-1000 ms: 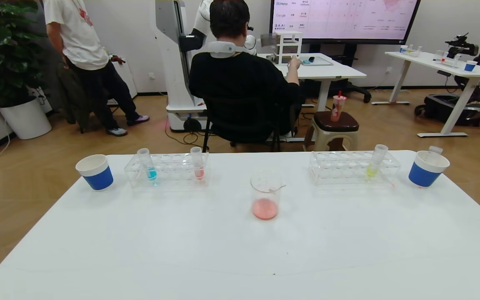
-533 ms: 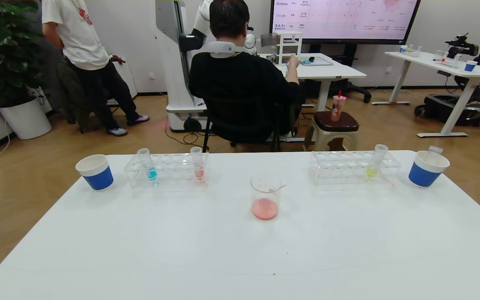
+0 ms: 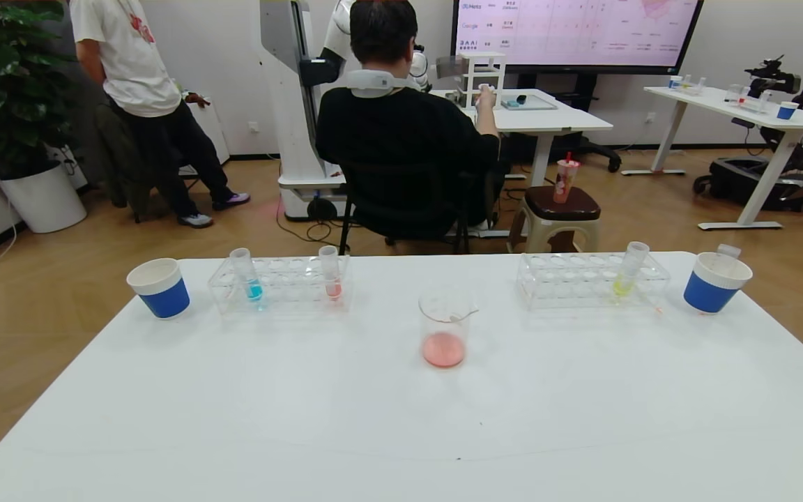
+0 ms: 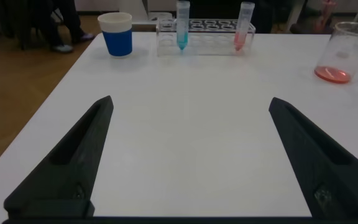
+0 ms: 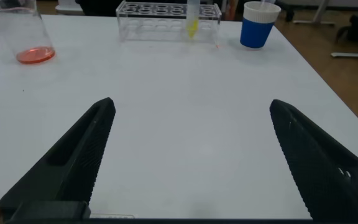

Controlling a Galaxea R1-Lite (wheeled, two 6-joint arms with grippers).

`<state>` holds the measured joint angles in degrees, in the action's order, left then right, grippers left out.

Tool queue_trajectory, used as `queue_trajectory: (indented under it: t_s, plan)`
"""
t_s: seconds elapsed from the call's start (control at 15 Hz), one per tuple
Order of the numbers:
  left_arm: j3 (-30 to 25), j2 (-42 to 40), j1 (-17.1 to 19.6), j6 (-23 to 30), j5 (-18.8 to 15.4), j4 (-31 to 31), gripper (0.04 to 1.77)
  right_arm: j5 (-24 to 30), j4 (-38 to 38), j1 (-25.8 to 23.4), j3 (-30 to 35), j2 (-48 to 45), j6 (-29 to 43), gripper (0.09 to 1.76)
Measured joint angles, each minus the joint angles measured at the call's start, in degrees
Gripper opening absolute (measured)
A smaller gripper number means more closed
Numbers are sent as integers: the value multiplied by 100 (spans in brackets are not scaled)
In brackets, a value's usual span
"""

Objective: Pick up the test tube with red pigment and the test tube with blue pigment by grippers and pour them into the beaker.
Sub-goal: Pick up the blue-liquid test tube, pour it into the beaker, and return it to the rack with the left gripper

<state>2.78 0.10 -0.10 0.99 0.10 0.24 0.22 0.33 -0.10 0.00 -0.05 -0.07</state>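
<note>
Left gripper (image 4: 188, 155) and right gripper (image 5: 188, 158) sit low over the near table (image 3: 346, 432), fingers spread wide, holding nothing. Mid-table: beaker (image 3: 445, 328) with a red puddle, bare surface before it. Far edge: blue tube (image 3: 247, 275) and red tube (image 3: 330, 272) upright in the left rack (image 3: 279, 286), paper cup (image 3: 159, 287) beside; yellow tube (image 3: 629, 268) in the right rack (image 3: 583, 280).

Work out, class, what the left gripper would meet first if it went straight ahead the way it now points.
The left gripper, open over bare table, points toward the far edge. Straight ahead probably lies the clear rack holding the blue tube and red tube; depth is uncertain.
</note>
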Motion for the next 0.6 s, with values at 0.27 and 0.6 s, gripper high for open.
queue_trajectory:
  t_s: [0.27, 0.6]
  plan:
    - [1430, 930, -45, 63, -7, 33, 175, 2, 2, -1, 0, 0, 0, 174]
    - [2783, 3217, -106, 110, -40, -1006, 175, 0, 2, 0, 0, 0, 0, 174]
